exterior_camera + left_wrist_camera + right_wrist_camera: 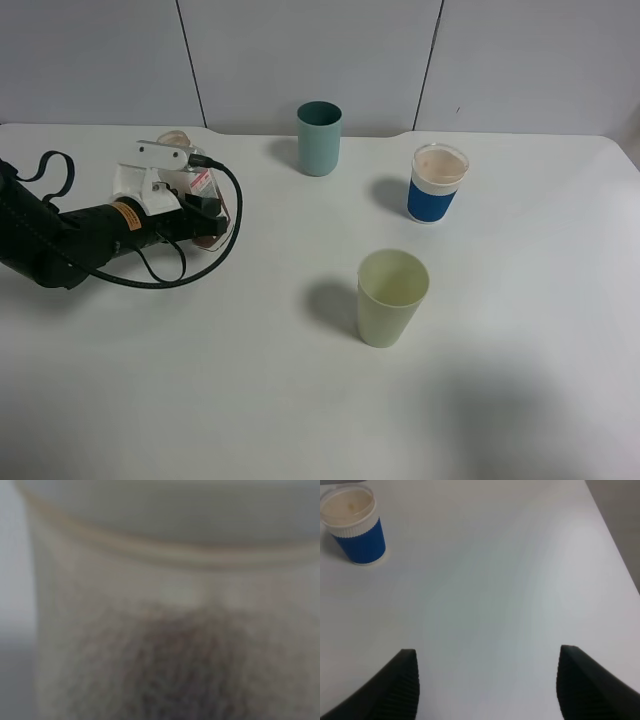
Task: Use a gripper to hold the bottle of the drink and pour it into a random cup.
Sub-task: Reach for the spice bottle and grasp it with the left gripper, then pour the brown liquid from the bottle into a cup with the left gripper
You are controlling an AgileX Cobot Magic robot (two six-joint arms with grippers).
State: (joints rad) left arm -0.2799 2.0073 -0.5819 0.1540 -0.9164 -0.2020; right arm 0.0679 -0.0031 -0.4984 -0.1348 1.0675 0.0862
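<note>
At the table's left, the bottle of the drink (pixel 200 183) stands mostly hidden behind my left gripper (pixel 186 196), which is shut on it. Only its rim and a bit of red and white label show. In the left wrist view the bottle (pixel 165 630) fills the frame as a blur, clear plastic with a brownish mass inside. The cup (pixel 392 297), pale yellow-green and tapered, stands upright and empty near the table's middle, well to the right of the bottle. My right gripper (pixel 487 690) hangs open over bare table with nothing between its dark fingers (pixel 395 690); it is out of the exterior high view.
A dark teal cup (pixel 319 138) stands at the back centre. A white cup with a blue band (pixel 437 183) stands to its right, also seen in the right wrist view (pixel 354 525). A black cable (pixel 215 255) loops from the left arm onto the table.
</note>
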